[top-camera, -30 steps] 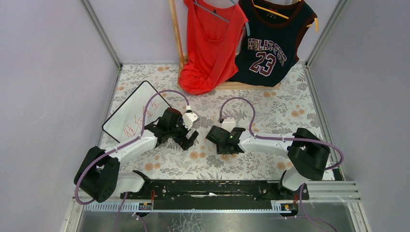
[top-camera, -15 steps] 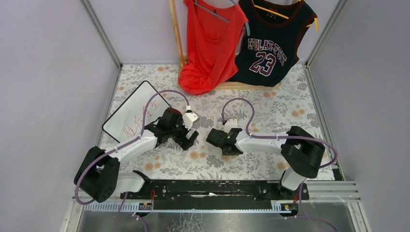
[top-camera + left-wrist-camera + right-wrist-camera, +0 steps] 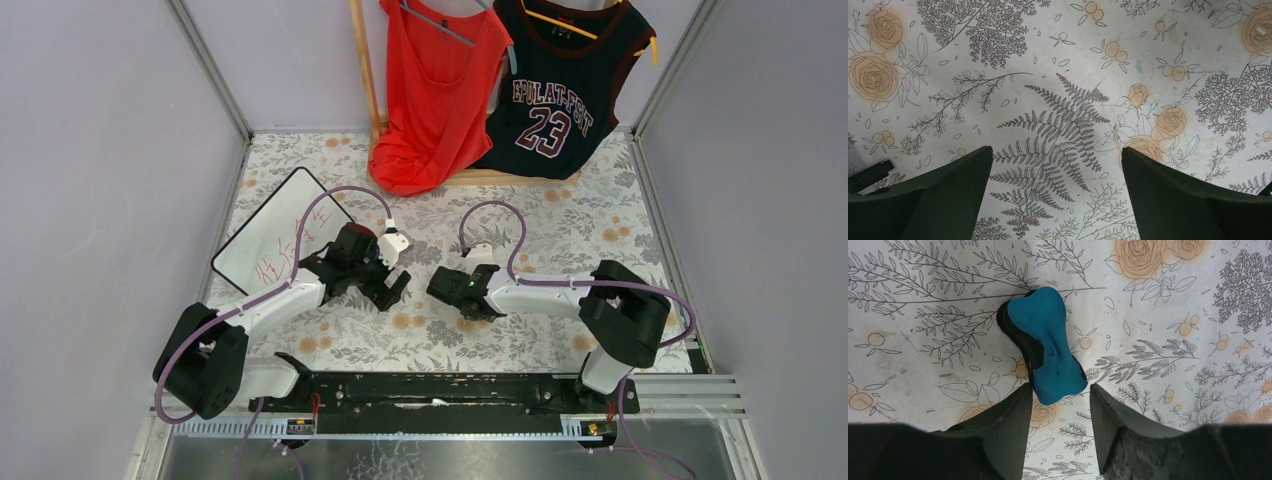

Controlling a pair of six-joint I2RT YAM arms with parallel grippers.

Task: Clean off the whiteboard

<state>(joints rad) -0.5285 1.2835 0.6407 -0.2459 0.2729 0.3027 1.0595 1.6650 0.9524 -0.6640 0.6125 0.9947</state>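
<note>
The whiteboard (image 3: 272, 236) lies at the left of the table, tilted, with red handwriting on its near half. My left gripper (image 3: 388, 288) hovers just right of the board, and in the left wrist view it (image 3: 1055, 150) is wide open over bare floral cloth. A blue eraser (image 3: 1045, 342) with a black underside lies on the cloth in the right wrist view. My right gripper (image 3: 1060, 387) is open, its tips on either side of the eraser's near end with gaps showing. In the top view the right gripper (image 3: 452, 290) hides the eraser.
A red shirt (image 3: 432, 95) and a dark number 23 jersey (image 3: 560, 95) hang on a wooden rack (image 3: 365, 70) at the back. Grey walls close in both sides. The floral tablecloth (image 3: 600, 225) covers the table. The two grippers are close together mid-table.
My right gripper has turned a little but is in nearly the same place. The left arm and the whiteboard have not moved.
</note>
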